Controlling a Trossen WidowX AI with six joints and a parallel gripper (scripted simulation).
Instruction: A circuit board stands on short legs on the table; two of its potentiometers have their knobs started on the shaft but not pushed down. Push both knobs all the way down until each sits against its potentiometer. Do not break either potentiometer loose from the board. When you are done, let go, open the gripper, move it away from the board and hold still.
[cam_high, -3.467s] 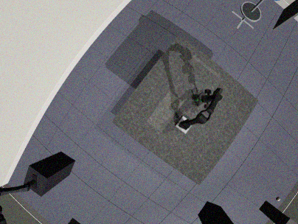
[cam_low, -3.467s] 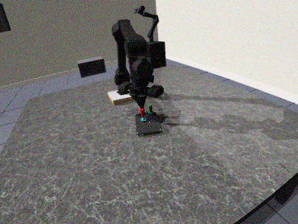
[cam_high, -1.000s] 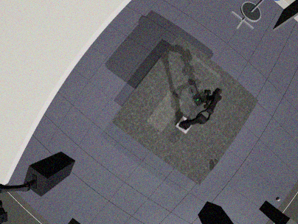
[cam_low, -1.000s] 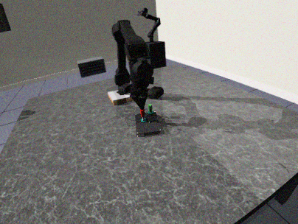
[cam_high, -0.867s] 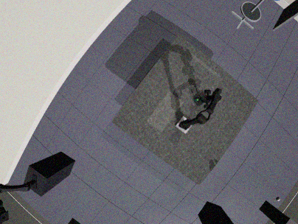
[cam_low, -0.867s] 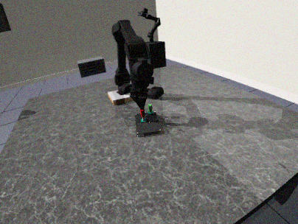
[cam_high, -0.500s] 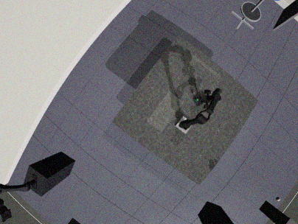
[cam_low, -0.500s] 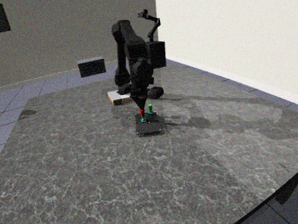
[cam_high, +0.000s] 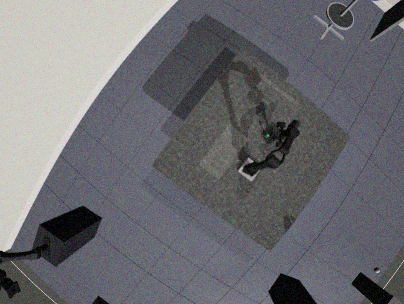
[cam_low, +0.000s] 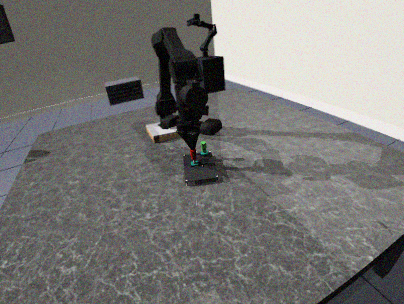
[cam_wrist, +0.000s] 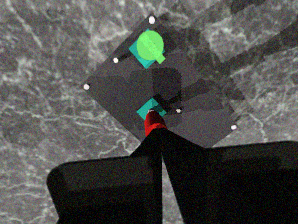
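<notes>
A dark circuit board stands on the marbled table. A green knob sits tall on a teal potentiometer at the board's far corner. A red knob sits on a second teal potentiometer near the board's middle edge. My gripper is shut with nothing between its fingers. Its closed tips point straight down and rest on top of the red knob. The knob's upper part is partly hidden by the fingers.
The arm's base stands on a pale plate just behind the board. Dark boxes stand on the floor off the table. The table's near right corner drops to the floor.
</notes>
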